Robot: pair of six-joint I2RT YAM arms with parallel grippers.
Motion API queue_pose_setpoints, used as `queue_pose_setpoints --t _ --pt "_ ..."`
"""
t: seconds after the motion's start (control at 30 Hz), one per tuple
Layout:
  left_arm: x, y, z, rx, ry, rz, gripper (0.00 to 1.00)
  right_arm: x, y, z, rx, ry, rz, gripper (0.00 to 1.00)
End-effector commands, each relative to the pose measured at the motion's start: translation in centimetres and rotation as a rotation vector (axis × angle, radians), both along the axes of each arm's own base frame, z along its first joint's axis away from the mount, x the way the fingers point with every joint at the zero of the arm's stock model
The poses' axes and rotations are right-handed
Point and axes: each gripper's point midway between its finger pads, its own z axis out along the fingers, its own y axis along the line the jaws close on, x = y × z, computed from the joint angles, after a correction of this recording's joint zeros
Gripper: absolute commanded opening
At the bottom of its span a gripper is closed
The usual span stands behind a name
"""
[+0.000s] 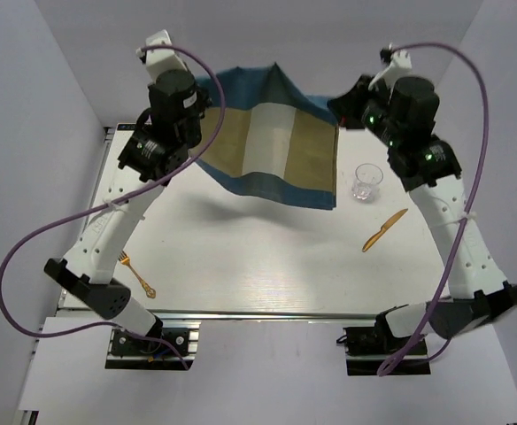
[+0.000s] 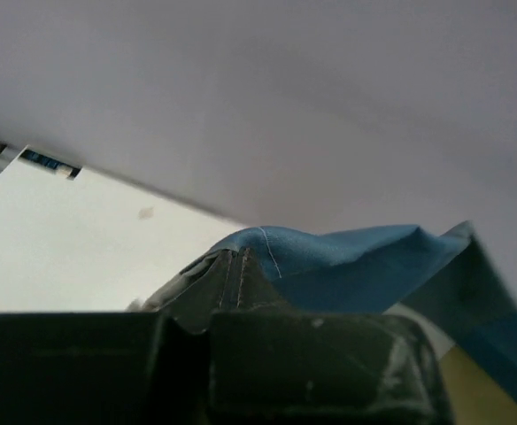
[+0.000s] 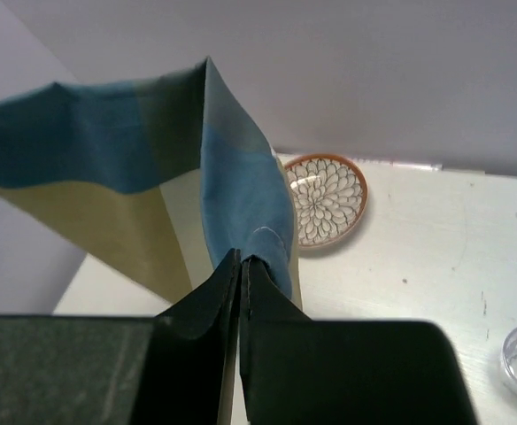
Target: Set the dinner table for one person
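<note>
In the upper half of the top view, both arms stood extended up and fwd from their bases at the bottom edge. The left arm leaned toward upper centre and the right arm mirrored it, wrists high over the far side of the dinner table. The left gripper was pressed together, pinching a blue corner of the striped placemat. The right gripper pinched the opposite blue corner, jaws tight. The cloth hung between them, off the tabletop, sagging mid-span w/ its shadow beneath. The table filled mid-frame: clear glass and orange knife at right, gold fork lower left. In the right wrist view a floral-patterned plate lay beyond the cloth.
</note>
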Motion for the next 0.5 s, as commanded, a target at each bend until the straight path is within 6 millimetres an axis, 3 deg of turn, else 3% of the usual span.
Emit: queue_pose_setpoints --t 0.0,0.03,0.07,0.1,0.13,0.17,0.2,0.23,0.27,0.3,0.33,0.4,0.43,0.47 --pt "-1.6 1.8 0.6 -0.017 -0.095 -0.036 0.00 -1.7 0.3 -2.9 -0.037 -0.076 0.116 0.00" --pt "-1.2 1.3 -5.4 0.034 -0.013 -0.051 0.00 -1.9 0.3 -2.4 -0.036 -0.173 0.150 0.00" --pt "-3.1 2.6 -3.5 -0.036 -0.126 -0.058 0.00 -2.2 0.2 -3.7 -0.040 -0.181 0.164 0.00" --pt "-3.9 2.5 -5.0 -0.044 -0.137 -0.089 0.00 -3.0 -0.1 -6.9 -0.048 -0.147 0.175 0.00" --pt "-4.2 2.5 -11.4 -0.006 -0.054 -0.097 0.00 -3.9 0.5 -7.1 -0.042 -0.194 0.233 0.00" --pt "-5.0 2.8 -12.3 -0.076 -0.082 -0.100 0.00 -4.4 0.5 -8.3 -0.040 -0.195 0.255 0.00" --pt "-7.3 3.9 -12.1 -0.131 -0.126 -0.111 0.00 -6.3 0.8 -11.6 -0.038 -0.161 0.320 0.00" --pt "-8.1 4.1 -17.5 -0.153 -0.059 -0.112 0.00 -7.1 0.9 -11.8 -0.017 -0.204 0.343 0.00" --pt "-9.0 4.3 -18.9 -0.176 -0.060 -0.128 0.00 -8.7 0.7 -11.8 0.007 -0.235 0.355 0.00" --pt "-10.6 4.7 -19.0 -0.214 -0.094 -0.157 0.00 -9.2 0.6 -15.0 0.017 -0.183 0.359 0.00" --pt "-11.3 5.0 -22.4 -0.236 -0.032 -0.146 0.00 -10.2 0.4 -14.5 0.040 -0.212 0.363 0.00" --pt "-12.9 5.9 -23.3 -0.280 -0.013 -0.139 0.00 -11.9 0.9 -16.1 0.044 -0.197 0.431 0.00" --pt "-13.6 5.9 -24.9 -0.297 0.039 -0.140 0.00 -12.7 1.2 -16.3 0.046 -0.199 0.468 0.00" --pt "-14.0 5.9 -24.9 -0.305 0.039 -0.150 0.00 -13.7 1.3 -16.1 0.055 -0.204 0.499 0.00"
